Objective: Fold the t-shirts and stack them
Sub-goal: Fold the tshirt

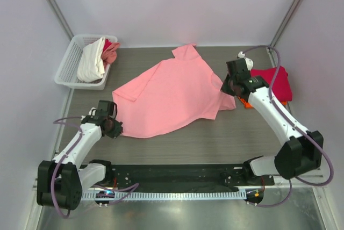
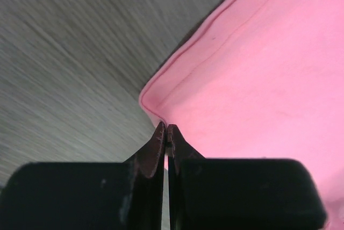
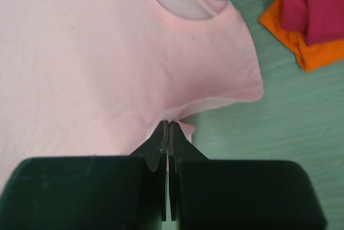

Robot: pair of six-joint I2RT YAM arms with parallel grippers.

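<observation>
Pink shirt (image 1: 172, 93) lies spread mid-bench (image 1: 215, 138), long axis running 9 to 3 o'clock. The left hand (image 1: 114, 128) pinches its hem corner at 8; the right hand (image 1: 228, 86) pinches the underarm at 3.

Bright, even light (shadows soft); left wrist view's table (image 2: 64, 69) looks streaked, blurred.

Left arm (image 1: 80, 142) stretched low, jaws pinched together, right arm (image 1: 274, 113) reaching forward, jaws pinched together

The pink t-shirt (image 1: 172, 98) is showing soft matt cloth, the table (image 1: 215, 138) matt wood grain, the basket (image 1: 65, 64) looking plastic
</observation>
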